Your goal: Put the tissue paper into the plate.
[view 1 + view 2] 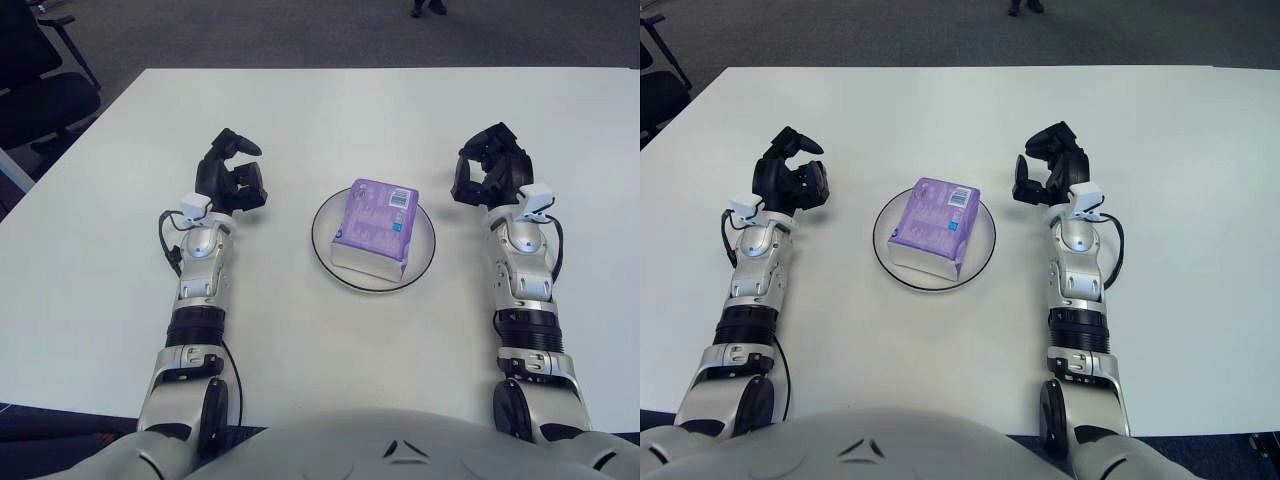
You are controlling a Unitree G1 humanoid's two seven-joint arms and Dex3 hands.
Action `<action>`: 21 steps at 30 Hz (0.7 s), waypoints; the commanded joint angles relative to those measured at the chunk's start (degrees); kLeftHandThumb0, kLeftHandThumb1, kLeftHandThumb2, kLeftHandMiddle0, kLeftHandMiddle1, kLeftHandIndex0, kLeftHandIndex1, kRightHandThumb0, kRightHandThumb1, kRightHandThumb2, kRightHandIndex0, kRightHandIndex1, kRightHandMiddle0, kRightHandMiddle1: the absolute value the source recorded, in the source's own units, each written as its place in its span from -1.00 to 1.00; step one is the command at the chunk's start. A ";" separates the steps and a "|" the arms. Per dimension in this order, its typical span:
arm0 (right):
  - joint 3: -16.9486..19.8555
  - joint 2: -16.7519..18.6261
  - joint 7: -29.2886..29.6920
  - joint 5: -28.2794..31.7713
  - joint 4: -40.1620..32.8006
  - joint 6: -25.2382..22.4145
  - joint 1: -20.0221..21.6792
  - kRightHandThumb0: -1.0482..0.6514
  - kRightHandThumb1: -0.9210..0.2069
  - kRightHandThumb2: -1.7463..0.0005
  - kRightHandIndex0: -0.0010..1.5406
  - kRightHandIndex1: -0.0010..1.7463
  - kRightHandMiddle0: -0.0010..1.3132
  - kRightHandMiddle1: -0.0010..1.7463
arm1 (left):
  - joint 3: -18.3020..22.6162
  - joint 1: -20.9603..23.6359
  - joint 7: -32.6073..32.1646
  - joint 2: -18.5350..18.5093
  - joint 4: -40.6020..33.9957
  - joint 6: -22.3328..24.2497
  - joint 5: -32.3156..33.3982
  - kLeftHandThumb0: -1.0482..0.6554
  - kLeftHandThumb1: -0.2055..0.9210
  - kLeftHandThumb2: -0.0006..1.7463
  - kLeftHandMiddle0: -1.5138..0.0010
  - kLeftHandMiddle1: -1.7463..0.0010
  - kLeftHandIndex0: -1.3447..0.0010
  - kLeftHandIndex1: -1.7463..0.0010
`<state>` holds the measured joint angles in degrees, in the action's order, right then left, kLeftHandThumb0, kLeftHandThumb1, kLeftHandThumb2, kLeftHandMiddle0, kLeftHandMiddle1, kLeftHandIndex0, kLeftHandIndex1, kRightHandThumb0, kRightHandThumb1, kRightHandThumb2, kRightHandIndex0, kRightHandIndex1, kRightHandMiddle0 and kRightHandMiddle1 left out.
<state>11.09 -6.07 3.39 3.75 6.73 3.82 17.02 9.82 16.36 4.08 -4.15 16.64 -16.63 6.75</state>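
Observation:
A purple pack of tissue paper (pixel 372 227) lies inside the white, dark-rimmed plate (pixel 421 250) at the table's middle. My right hand (pixel 488 176) hovers to the right of the plate, a short gap away, with its fingers loosely curled and nothing in them. On the other side, my left hand (pixel 231 176) shows beside the plate's left, fingers relaxed and holding nothing.
The white table (pixel 330 110) stretches wide around the plate. A black office chair (pixel 40 90) stands off the table's far left corner. Dark carpet lies beyond the far edge.

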 commanded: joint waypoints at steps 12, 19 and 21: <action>-1.67 3.40 1.65 -0.08 8.69 -0.04 -7.70 0.22 0.74 -1.00 0.17 1.00 0.02 0.98 | -1.08 -11.62 -1.85 4.35 4.79 1.66 -0.04 -0.32 -0.03 0.47 -0.74 -1.00 0.12 -1.00; -2.11 2.97 0.77 0.25 11.73 0.63 -7.66 0.22 0.75 -1.00 0.17 1.00 0.05 0.96 | -1.12 -11.67 -1.47 4.30 4.79 2.50 0.40 -0.32 -0.01 0.46 -0.73 -1.00 0.13 -1.00; -2.08 2.97 0.71 0.36 12.16 0.79 -7.76 0.22 0.75 -1.00 0.17 1.00 0.05 0.96 | -1.10 -11.56 -1.21 4.21 5.10 2.63 0.55 -0.32 -0.01 0.46 -0.73 -1.00 0.13 -1.00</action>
<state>9.31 -6.18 4.30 3.71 13.21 3.87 17.71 9.36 15.81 3.22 -3.96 15.70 -15.17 6.58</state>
